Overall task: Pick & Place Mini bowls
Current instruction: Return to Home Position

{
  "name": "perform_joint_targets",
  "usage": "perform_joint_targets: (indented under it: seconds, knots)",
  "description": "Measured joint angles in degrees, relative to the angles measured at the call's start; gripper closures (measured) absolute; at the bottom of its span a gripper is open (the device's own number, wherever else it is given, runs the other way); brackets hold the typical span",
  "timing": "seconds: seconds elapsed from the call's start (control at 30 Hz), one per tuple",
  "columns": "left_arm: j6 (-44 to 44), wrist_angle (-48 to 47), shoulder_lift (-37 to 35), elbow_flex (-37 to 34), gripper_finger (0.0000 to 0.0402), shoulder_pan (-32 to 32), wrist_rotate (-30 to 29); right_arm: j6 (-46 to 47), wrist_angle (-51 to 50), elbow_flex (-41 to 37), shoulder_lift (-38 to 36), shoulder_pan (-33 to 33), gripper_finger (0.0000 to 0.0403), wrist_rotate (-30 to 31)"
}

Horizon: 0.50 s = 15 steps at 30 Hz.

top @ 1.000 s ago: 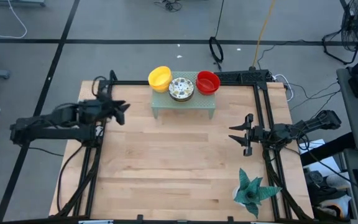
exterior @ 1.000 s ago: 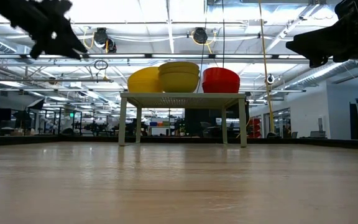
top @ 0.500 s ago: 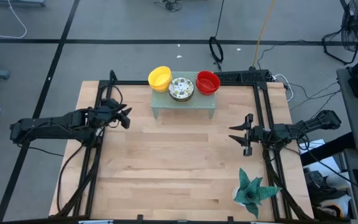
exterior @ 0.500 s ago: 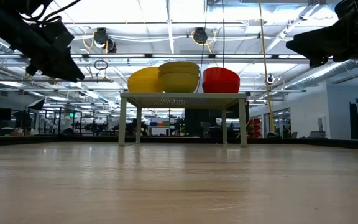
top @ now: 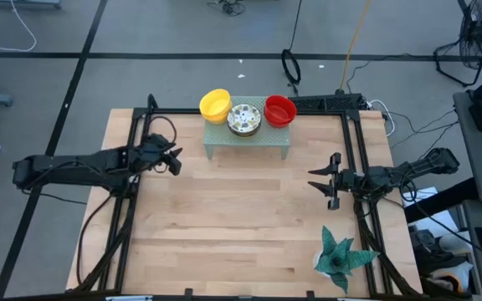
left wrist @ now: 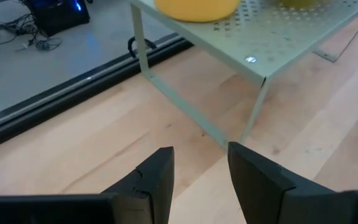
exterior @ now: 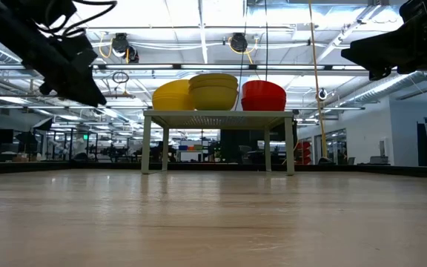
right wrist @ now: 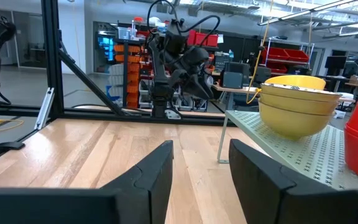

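From above, the mini bowls (top: 244, 119) stand mouths-up in a yellow-white-red row along the rack (top: 249, 147), at the table's (top: 241, 226) far edge. My left gripper (top: 175, 160) hovers near it. Low view: stacks upright. Wrist views: left fingers parted, empty; right gripper (right wrist: 201, 149) likewise.

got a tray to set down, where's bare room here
Free: the middle of the table, in front of the rack, between the left gripper and right gripper; the front left corner. Crowded: the rack top, filled by yellow bowls, white bowls and red bowls; the plant holds the front right.
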Motion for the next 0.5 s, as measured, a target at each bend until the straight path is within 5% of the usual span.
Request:
perform_joint_targets:
  seconds: [0.33,0.5]
  knots:
    - [1.5,8.4,4.6,-1.1,0.0249,0.0,2.4,0.0,0.0,0.0,0.0,0.0,0.0259,0.0]
    - [10.7,28.1,2.3,-10.3,0.0249,-0.1,2.4,0.0,0.0,0.0,0.0,0.0,0.0259,0.0]
